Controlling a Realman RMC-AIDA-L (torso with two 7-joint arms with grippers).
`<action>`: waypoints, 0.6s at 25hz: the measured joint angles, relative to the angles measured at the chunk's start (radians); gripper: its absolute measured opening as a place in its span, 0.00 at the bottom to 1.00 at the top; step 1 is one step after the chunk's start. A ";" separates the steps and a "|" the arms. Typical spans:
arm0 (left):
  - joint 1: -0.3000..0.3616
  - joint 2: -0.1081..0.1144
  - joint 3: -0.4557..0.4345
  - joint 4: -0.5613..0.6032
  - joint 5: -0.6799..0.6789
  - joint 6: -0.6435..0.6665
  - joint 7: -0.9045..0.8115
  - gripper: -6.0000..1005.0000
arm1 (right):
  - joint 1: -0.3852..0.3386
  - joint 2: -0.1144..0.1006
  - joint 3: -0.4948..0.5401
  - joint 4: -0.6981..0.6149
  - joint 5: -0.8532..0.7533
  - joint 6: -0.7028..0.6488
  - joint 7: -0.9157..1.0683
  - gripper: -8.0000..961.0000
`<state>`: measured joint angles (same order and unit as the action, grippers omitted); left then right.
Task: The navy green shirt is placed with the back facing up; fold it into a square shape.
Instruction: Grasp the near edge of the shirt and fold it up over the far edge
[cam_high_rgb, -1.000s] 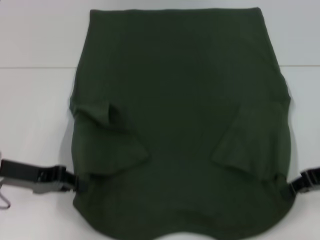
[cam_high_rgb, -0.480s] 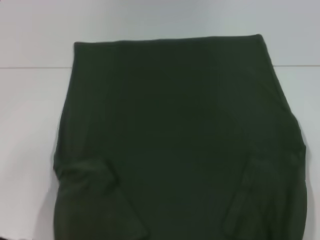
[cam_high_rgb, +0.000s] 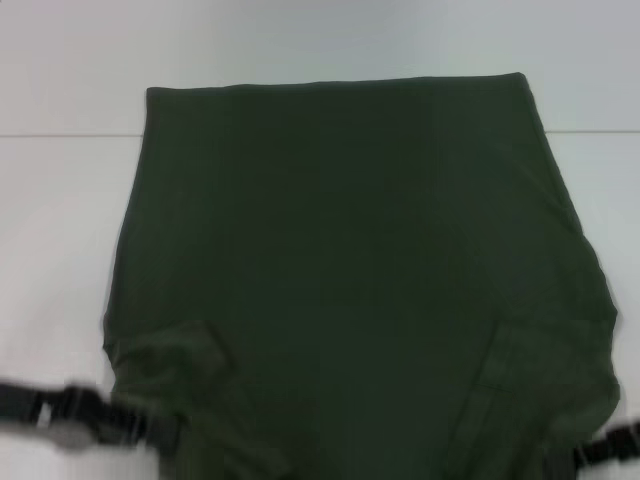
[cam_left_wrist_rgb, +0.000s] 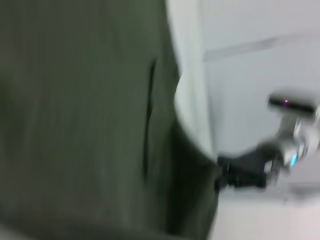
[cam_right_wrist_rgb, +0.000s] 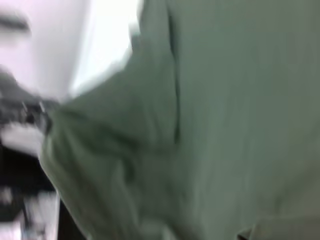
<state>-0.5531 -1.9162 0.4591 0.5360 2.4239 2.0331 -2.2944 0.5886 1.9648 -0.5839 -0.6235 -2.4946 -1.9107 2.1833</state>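
The navy green shirt (cam_high_rgb: 350, 260) lies spread on the white table (cam_high_rgb: 60, 200), with its far edge straight and both sleeves folded in near its front corners. My left gripper (cam_high_rgb: 165, 432) holds the shirt's near left edge. My right gripper (cam_high_rgb: 585, 455) holds its near right edge. The left wrist view shows the shirt (cam_left_wrist_rgb: 75, 125) close up, with the right gripper (cam_left_wrist_rgb: 235, 170) pinching its edge farther off. The right wrist view shows the shirt (cam_right_wrist_rgb: 240, 100) and the blurred left gripper (cam_right_wrist_rgb: 30, 125) at its edge.
A thin seam line (cam_high_rgb: 60, 134) crosses the white table under the shirt's far part. Bare table shows to the left, to the right and beyond the shirt.
The shirt's far edge has slid toward me. Both grippers dropped out of the head view half a second ago and now show again at its bottom corners, lower than before.
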 joint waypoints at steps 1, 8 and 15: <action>-0.007 0.000 -0.032 0.000 -0.017 -0.013 -0.003 0.05 | -0.001 -0.003 0.031 0.002 0.024 0.007 0.002 0.06; -0.029 0.001 -0.242 -0.001 -0.114 -0.175 -0.009 0.05 | -0.009 -0.015 0.198 0.044 0.221 0.148 -0.017 0.06; -0.012 -0.037 -0.268 -0.049 -0.336 -0.443 0.103 0.05 | -0.004 0.013 0.219 0.171 0.468 0.413 -0.149 0.06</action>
<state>-0.5646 -1.9534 0.1913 0.4867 2.0877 1.5899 -2.1913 0.5845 1.9773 -0.3645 -0.4526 -2.0262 -1.4977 2.0346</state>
